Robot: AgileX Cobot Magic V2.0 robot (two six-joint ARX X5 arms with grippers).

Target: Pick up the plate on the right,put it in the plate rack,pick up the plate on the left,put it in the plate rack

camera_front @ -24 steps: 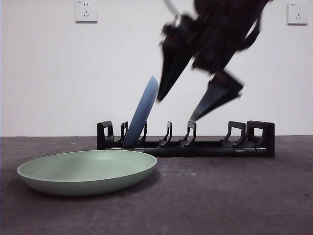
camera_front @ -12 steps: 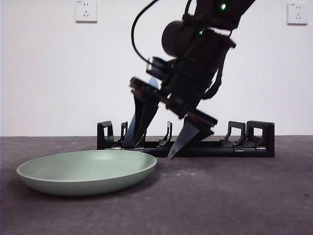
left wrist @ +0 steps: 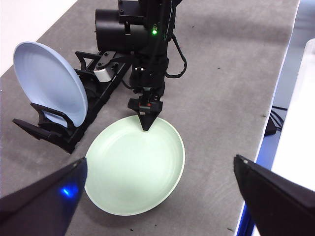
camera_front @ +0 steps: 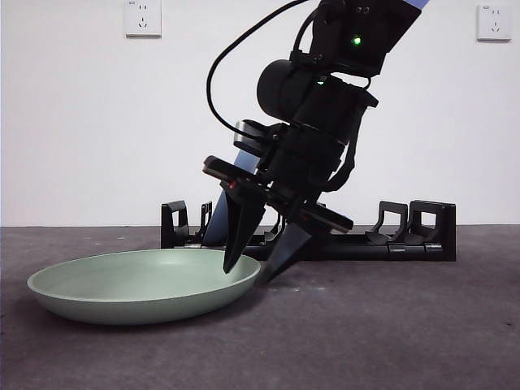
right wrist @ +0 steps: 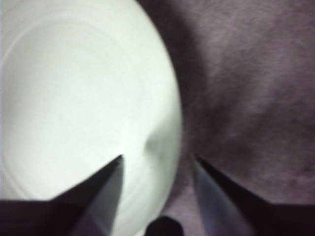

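The shallow, round, pale green plate [camera_front: 145, 284] lies flat on the dark grey table mat [camera_front: 390, 325], in front of the long, low black plastic plate rack [camera_front: 406, 236] and towards the rack's end where the other plate stands. The right gripper [camera_front: 256, 264] is at this green plate's rim on the side nearest the rack's middle. Its two black jaws stand apart and straddle the rim: one tip is over the plate's inner surface, the other is outside the rim, over the mat. The right wrist view confirms this, with the rim passing between the two jaws. No grip on the plate is made; whether either tip touches the plate cannot be told.

A round pale blue plate [left wrist: 49, 81] stands on edge in the plate rack, leaning between the curved dividers near one end. The remaining slots towards the rack's other end hold nothing.

The left gripper [left wrist: 162, 189] is held high above the green plate, well apart from it, its jaws spread wide with nothing between them.
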